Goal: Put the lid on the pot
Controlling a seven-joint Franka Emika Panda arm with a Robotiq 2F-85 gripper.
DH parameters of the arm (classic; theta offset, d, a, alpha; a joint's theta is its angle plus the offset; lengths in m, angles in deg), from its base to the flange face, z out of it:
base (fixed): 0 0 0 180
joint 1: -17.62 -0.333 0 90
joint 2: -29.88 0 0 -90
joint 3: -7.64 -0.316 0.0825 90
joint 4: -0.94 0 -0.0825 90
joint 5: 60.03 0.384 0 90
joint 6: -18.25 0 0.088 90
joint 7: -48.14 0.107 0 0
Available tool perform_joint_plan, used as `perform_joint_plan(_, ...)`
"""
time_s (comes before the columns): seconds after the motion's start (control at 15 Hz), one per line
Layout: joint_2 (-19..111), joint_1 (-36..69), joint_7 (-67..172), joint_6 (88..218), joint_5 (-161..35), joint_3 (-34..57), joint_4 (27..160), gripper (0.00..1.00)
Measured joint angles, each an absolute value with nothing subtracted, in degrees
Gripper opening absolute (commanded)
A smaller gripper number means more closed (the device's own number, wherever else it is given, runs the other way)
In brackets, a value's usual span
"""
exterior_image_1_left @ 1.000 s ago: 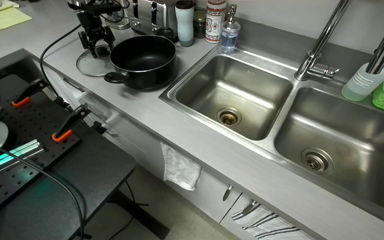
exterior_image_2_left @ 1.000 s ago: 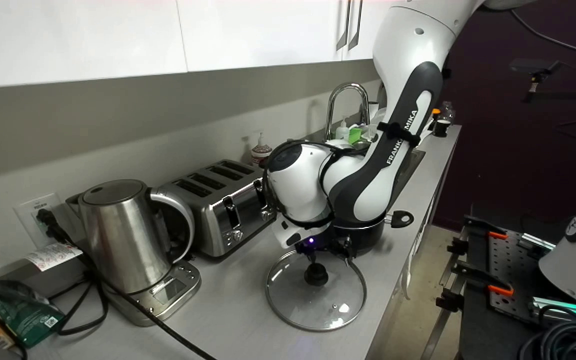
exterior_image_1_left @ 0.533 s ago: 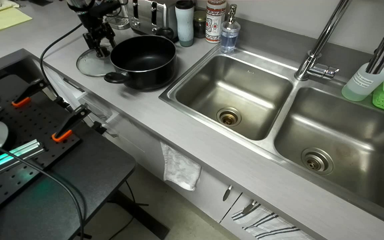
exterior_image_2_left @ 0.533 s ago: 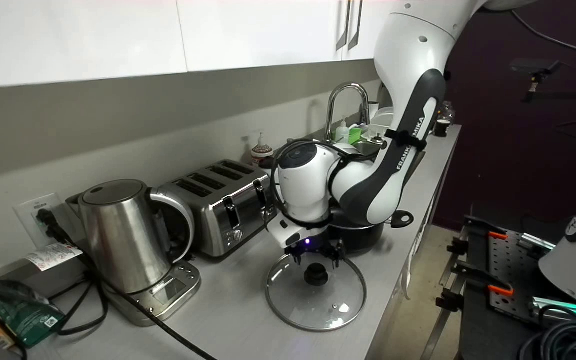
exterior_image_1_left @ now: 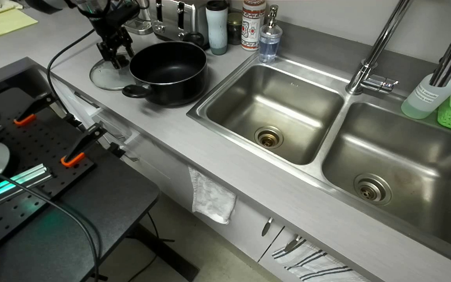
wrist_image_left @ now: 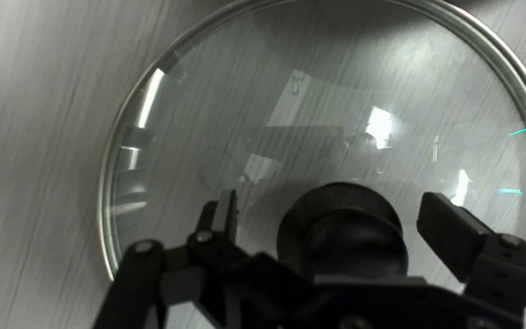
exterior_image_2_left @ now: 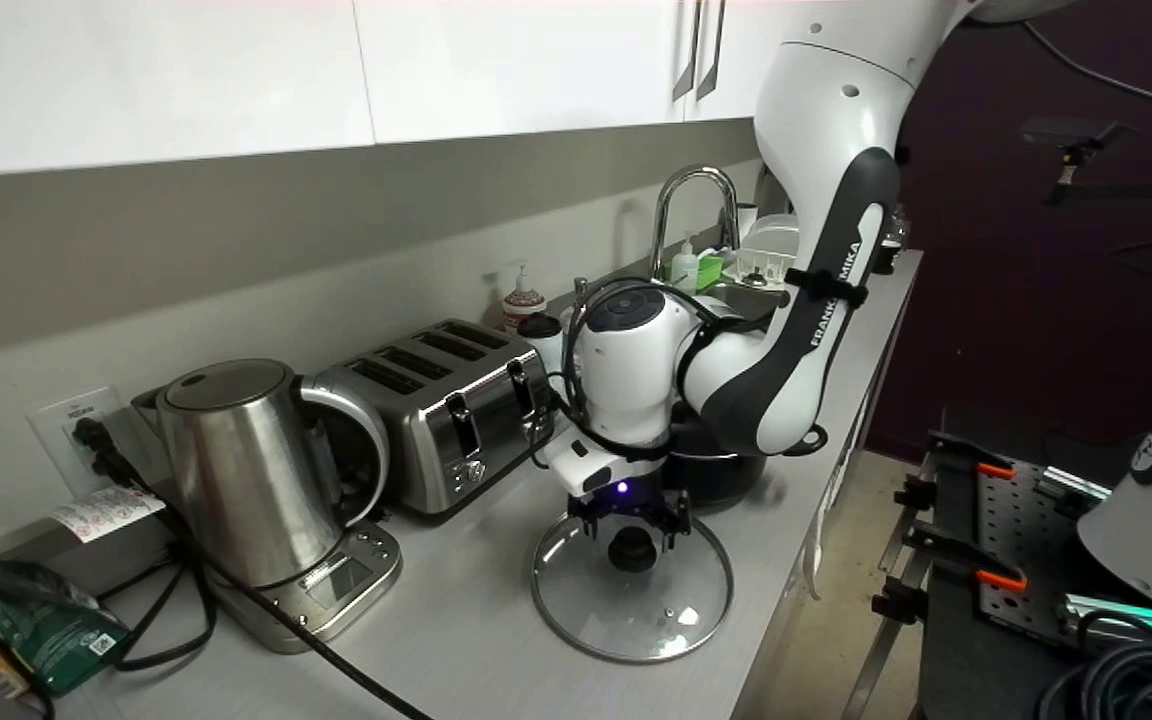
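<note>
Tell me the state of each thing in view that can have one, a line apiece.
Pot: upright, uncovered
Lid: flat on the counter, off the pot
Hand: open, not gripping the lid's knob
Kettle: upright, closed
Toaster: upright, cannot tell whether on
Power plug: plugged in
Upper cabinet doors: closed
Travel mug: upright, capped
Soap dispenser: upright, part full
Faucet: no water showing
White cloth: hanging
Striped towel: hanging
</note>
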State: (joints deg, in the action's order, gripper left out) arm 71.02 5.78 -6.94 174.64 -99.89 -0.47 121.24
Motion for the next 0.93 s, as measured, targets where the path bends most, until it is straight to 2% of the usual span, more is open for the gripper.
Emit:
perform_joint_plan(0.27, 70.94, 5.78, -7.04, 177.0, -100.26, -0.54, 122.14, 1.0)
perform_joint_plan(0.33, 70.91, 5.77, -7.06, 177.25, -100.26, -0.54, 122.26, 0.75)
perform_joint_plan(0.4, 70.89, 5.77, -7.06, 177.41, -100.26, -0.55, 122.35, 0.74)
perform_joint_plan(0.67, 70.22, 5.78, -7.06, 177.69, -100.26, -0.64, 122.61, 0.43)
perform_joint_plan(0.73, 69.85, 5.78, -7.06, 177.7, -100.26, -0.68, 122.73, 0.41)
perform_joint_plan(0.87, 68.88, 5.8, -7.06, 177.74, -100.26, -0.77, 123.16, 0.28)
perform_joint_plan(0.93, 68.48, 5.8, -7.06, 177.73, -100.26, -0.8, 123.32, 0.26)
